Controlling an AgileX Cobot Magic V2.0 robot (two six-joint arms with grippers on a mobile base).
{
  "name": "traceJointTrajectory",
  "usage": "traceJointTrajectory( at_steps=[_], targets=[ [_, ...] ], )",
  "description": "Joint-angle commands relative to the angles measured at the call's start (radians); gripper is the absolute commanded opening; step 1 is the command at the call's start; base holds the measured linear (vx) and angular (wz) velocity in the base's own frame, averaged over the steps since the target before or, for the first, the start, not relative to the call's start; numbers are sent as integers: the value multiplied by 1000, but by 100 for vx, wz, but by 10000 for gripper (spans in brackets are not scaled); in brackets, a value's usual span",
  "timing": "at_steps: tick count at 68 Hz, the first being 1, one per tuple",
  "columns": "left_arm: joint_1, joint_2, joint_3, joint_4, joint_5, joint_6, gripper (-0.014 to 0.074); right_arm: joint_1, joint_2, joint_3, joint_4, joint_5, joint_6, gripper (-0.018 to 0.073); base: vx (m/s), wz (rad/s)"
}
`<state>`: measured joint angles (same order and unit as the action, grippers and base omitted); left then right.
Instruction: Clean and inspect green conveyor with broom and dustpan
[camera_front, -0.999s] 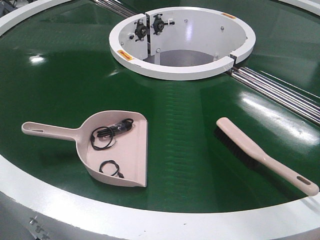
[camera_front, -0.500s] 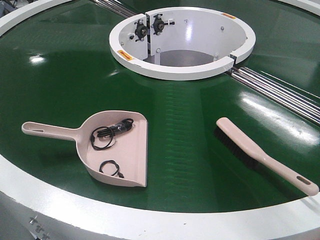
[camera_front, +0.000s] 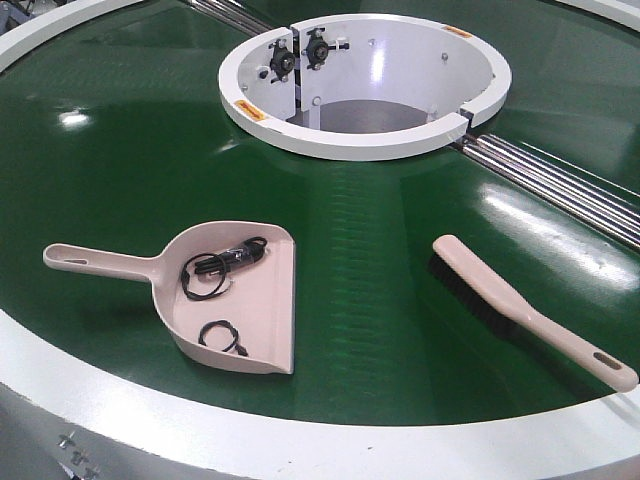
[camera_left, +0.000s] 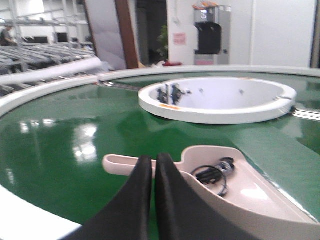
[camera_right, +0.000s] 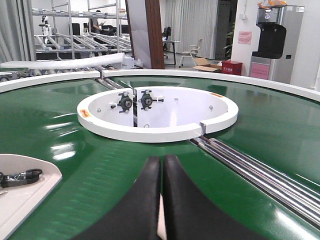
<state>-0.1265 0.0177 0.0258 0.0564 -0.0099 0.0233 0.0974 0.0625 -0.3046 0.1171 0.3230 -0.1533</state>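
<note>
Pale pink plastic dustpan (camera_left: 240, 187) lay just beyond the left gripper (camera_left: 153, 165), fingers pressed together. Right gripper (camera_right: 161, 167), also closed, hovered over glossy green conveyor (camera_front: 380, 250); pink black-bristled broom (camera_front: 530, 312) lay near the white outer rim (camera_front: 300, 440), open belt between both tools.

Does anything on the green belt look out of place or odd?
Yes. The dustpan holds black cable-like loops, not dust, which looks odd. The broom lies flat to its right, apart. The green belt shows no spill.
</note>
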Motion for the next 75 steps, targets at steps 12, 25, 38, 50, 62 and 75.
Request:
traceJointTrajectory(
  at_steps=[12,25,38,50,62,75],
  targets=[
    [24,-45,12,-1,21,-52,-8,-3,14,-25,-4,-72,-1,-8,0,0],
    [24,-45,12,-1,31,-127,-6,-3,14,-25,-4,-72,-1,-8,0,0],
    [24,-45,12,-1,31,-127,-6,-3,14,-25,-4,-72,-1,-8,0,0],
    [24,-44,11,-1,30,-127,-6,-3,14,-25,-4,-72,-1,-8,0,0],
    [24,-44,11,-1,30,-127,-6,-3,14,-25,-4,-72,-1,-8,0,0],
    [24,-44,11,-1,30,-127,-6,-3,14,-25,-4,-72,-1,-8,0,0]
  ],
)
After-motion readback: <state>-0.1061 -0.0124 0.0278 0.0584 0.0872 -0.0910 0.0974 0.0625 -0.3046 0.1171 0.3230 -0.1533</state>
